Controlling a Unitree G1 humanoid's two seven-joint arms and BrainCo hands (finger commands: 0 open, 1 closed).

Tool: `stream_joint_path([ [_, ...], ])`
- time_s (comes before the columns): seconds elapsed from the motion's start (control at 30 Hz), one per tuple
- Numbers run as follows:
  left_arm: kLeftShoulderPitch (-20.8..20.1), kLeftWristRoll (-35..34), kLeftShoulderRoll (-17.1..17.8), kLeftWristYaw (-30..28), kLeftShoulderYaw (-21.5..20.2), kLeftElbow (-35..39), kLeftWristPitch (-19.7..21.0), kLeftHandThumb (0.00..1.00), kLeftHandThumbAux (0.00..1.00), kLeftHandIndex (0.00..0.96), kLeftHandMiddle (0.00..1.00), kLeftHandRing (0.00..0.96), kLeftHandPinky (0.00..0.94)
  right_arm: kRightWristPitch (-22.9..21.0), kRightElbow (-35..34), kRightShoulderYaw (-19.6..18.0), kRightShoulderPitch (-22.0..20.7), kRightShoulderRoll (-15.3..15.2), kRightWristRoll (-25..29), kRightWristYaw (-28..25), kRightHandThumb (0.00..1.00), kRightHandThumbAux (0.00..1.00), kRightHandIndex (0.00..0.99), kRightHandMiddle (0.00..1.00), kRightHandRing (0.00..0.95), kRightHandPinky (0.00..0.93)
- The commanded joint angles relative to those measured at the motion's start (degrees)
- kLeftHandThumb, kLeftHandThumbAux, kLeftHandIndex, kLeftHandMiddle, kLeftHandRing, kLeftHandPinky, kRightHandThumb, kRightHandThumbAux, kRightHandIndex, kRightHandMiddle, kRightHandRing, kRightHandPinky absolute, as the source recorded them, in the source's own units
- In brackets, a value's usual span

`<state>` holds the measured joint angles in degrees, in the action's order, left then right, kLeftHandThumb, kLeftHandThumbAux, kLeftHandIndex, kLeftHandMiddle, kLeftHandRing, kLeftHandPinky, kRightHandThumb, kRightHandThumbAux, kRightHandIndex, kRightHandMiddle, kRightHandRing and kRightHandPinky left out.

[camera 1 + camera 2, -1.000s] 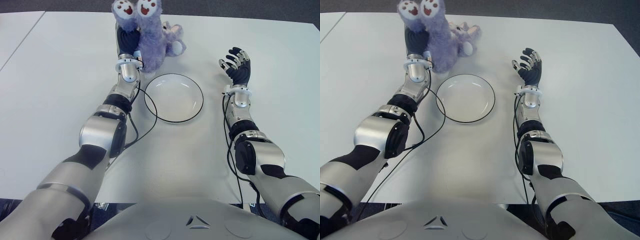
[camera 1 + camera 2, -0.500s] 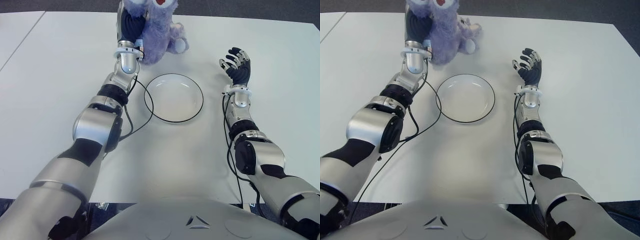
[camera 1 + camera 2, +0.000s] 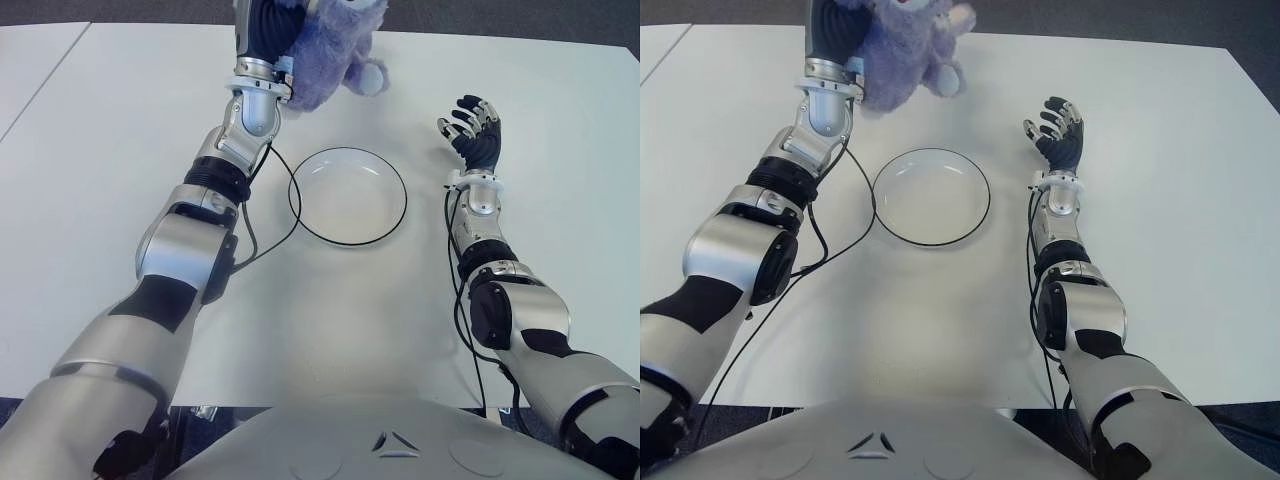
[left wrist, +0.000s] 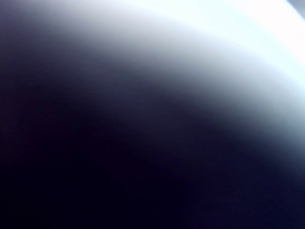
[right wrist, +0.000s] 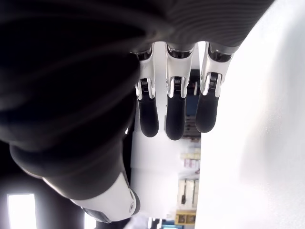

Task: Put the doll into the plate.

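Eye views: left robot hand (image 3: 262,30) gripped the doll (image 3: 325,50), lifted off the table (image 3: 120,150), beyond the plate (image 3: 347,196) toward its far-left side. Plate held nothing. Right robot hand (image 3: 474,130) showed right of the plate, fingers spread, holding nothing.
Left wrist view: blurred, nothing readable.
Right wrist view: fingers (image 5: 175,112) extended, relaxed.

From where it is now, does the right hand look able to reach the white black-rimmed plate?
Probably yes: the right hand, fingers open and holding nothing, shows right of the plate, with only bare white table between them.
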<state>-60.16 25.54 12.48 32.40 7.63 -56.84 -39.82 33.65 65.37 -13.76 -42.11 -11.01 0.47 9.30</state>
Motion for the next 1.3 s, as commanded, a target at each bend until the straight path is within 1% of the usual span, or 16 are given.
stream_joint_path([
  [0.03,5.07,3.20,3.05,-0.45,1.82,7.99,-3.13,0.736,0.697,0.443,0.885,0.882,0.886,-2.04,10.66,1.16,17.95,7.92,-1.23,-0.50,0.316,0.937,0.253,0.261,0.260,0.290],
  [0.33,7.89,5.78,4.23,0.68,2.00,14.88,-3.14,0.739,0.697,0.443,0.881,0.877,0.883,-1.85,10.62,1.05,17.85,8.01,-1.13,-0.40,0.312,0.937,0.259,0.265,0.265,0.299],
  [0.47,10.04,6.27,4.32,0.41,1.74,18.68,-2.63,0.739,0.697,0.443,0.880,0.877,0.881,-2.15,10.60,1.26,17.82,7.87,-1.33,-0.33,0.312,0.936,0.263,0.269,0.268,0.301],
  [0.57,13.94,6.20,4.37,-0.50,1.40,23.85,-2.49,0.740,0.697,0.443,0.878,0.876,0.880,-2.24,10.60,1.21,17.86,7.83,-1.25,-0.56,0.310,0.933,0.264,0.269,0.269,0.301],
  [0.77,20.19,5.66,4.53,-2.82,1.15,31.84,-1.65,0.741,0.697,0.443,0.875,0.874,0.873,-1.78,10.56,1.30,17.97,7.89,-1.39,-0.34,0.294,0.934,0.265,0.268,0.267,0.294],
  [0.97,24.55,5.64,4.46,-4.76,0.88,38.12,-0.04,0.742,0.697,0.443,0.874,0.874,0.869,-1.86,10.56,1.53,18.00,7.87,-1.62,-0.20,0.288,0.937,0.271,0.269,0.268,0.296],
  [1.07,27.35,5.30,4.38,-5.91,0.73,41.36,0.46,0.743,0.697,0.443,0.874,0.874,0.871,-1.85,10.56,1.66,18.02,7.86,-1.76,-0.09,0.284,0.938,0.270,0.269,0.268,0.296],
  [1.13,30.14,5.08,4.41,-6.94,0.81,43.99,0.74,0.744,0.697,0.443,0.875,0.875,0.876,-1.78,10.56,1.71,18.01,7.83,-1.83,-0.04,0.282,0.938,0.270,0.268,0.268,0.296],
  [1.3,34.16,4.09,5.21,-9.83,1.11,47.33,0.74,0.746,0.696,0.443,0.878,0.876,0.883,-1.73,10.54,1.80,18.06,7.90,-1.90,0.03,0.276,0.939,0.269,0.267,0.267,0.294],
])
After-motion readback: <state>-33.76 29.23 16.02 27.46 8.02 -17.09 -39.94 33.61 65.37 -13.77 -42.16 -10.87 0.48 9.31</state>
